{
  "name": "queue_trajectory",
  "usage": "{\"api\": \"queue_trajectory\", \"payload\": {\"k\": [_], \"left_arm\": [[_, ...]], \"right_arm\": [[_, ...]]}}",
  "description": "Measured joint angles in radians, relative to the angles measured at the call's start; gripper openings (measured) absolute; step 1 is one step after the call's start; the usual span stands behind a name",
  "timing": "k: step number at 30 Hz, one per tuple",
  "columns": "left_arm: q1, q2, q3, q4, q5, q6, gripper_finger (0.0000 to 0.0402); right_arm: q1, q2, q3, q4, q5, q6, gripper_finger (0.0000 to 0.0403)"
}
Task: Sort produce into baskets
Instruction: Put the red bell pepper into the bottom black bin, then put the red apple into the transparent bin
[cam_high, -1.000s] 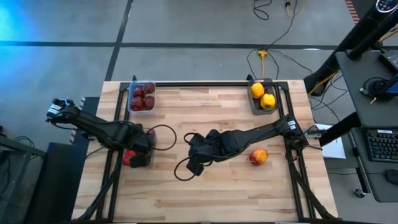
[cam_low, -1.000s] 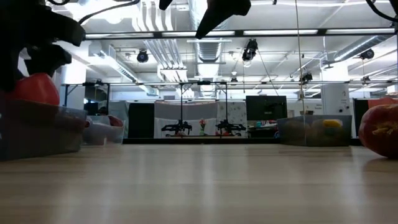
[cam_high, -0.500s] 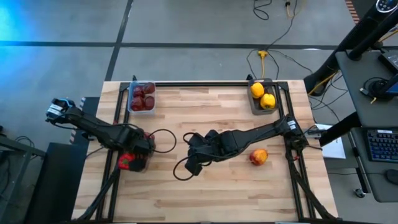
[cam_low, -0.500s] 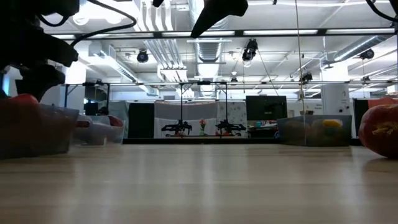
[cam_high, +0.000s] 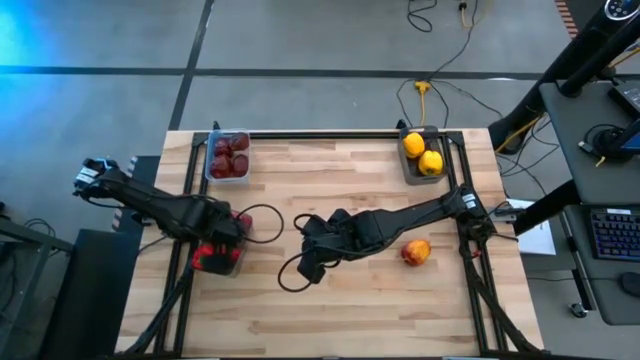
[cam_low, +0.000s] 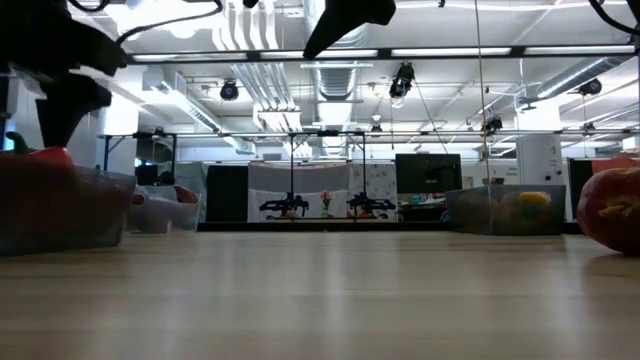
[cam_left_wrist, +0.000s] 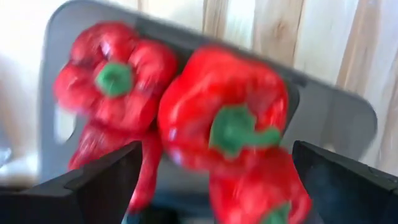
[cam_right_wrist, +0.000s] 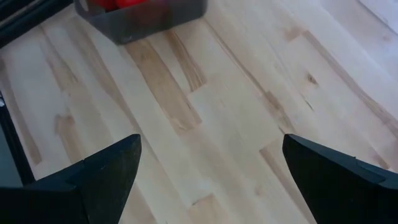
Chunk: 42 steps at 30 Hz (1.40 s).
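Observation:
A grey bin (cam_high: 216, 260) near the table's left edge holds red peppers (cam_left_wrist: 224, 118); it also shows in the low view (cam_low: 60, 205). My left gripper (cam_high: 222, 240) hangs open just above it, with its fingers (cam_left_wrist: 106, 180) on either side of the peppers and touching none. My right gripper (cam_high: 312, 245) is open and empty above bare wood at the table's middle (cam_right_wrist: 211, 146). An orange-red fruit (cam_high: 416, 252) lies on the table to the right. A far-left bin (cam_high: 228, 157) holds dark maroon pieces. A far-right bin (cam_high: 422, 153) holds yellow ones.
A black metal frame (cam_high: 330, 134) runs along the table's far edge and down both sides. A cable loop (cam_high: 296, 272) hangs below the right wrist. Bare wood spreads over the near half of the table (cam_high: 330, 310).
A red pepper that was up at my left gripper, above the bin's rim, has gone down into the bin and lies among the other peppers. My left gripper has stayed a little above the bin. My right arm has kept still.

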Motion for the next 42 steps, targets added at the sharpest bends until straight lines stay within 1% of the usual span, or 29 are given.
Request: {"api": "queue_trajectory", "payload": {"k": [3,5,7,10,13,17,20,23,27,31,35,37,39,42], "left_arm": [[0.0,0.0,0.075,-0.109,-0.003,-0.018,0.0394],[-0.002,-0.004,0.129,-0.149,-0.019,-0.021,0.039],[-0.002,-0.013,0.166,-0.144,-0.048,-0.023,0.0383],[-0.002,-0.014,0.176,-0.13,-0.102,-0.053,0.0363],[-0.001,-0.003,0.149,-0.11,-0.118,-0.094,0.0335],[-0.001,0.008,0.066,-0.027,-0.193,-0.178,0.0296],[-0.001,0.017,-0.004,0.027,-0.198,-0.207,0.0274],[-0.002,0.016,-0.053,0.045,-0.238,-0.251,0.0264],[-0.002,-0.006,-0.065,0.042,-0.248,-0.257,0.0266],[-0.001,-0.051,-0.01,-0.03,-0.246,-0.241,0.0279],[-0.001,-0.124,0.069,-0.09,-0.249,-0.19,0.0292],[-0.002,-0.185,0.103,-0.076,-0.278,-0.185,0.0292],[-0.002,-0.251,0.126,-0.05,-0.305,-0.19,0.029],[-0.001,-0.353,0.129,0.06,-0.342,-0.192,0.0285]], "right_arm": [[0.002,0.0,0.0,0.0,-0.001,-0.016,0.0382],[0.002,0.0,0.0,-0.001,-0.001,-0.026,0.0382],[0.002,0.0,0.0,0.0,-0.002,-0.034,0.0382],[0.002,0.0,0.0,0.0,-0.002,-0.033,0.0382],[0.002,0.0,0.0,-0.001,0.003,-0.033,0.0382],[0.002,0.0,0.0,0.0,0.008,-0.031,0.0382],[0.002,0.0,0.0,0.001,0.014,-0.031,0.0382],[0.002,0.0,0.0,0.003,0.018,-0.047,0.0382],[0.005,0.0,0.004,-0.009,0.018,-0.064,0.0382],[0.025,-0.031,0.019,-0.081,0.027,-0.04,0.0382],[0.06,-0.079,0.011,-0.254,0.068,0.05,0.0382],[0.079,-0.083,-0.007,-0.332,0.066,0.107,0.0382],[0.101,-0.082,-0.026,-0.383,0.051,0.127,0.0382],[0.132,-0.088,-0.069,-0.408,0.04,0.119,0.0382]]}}
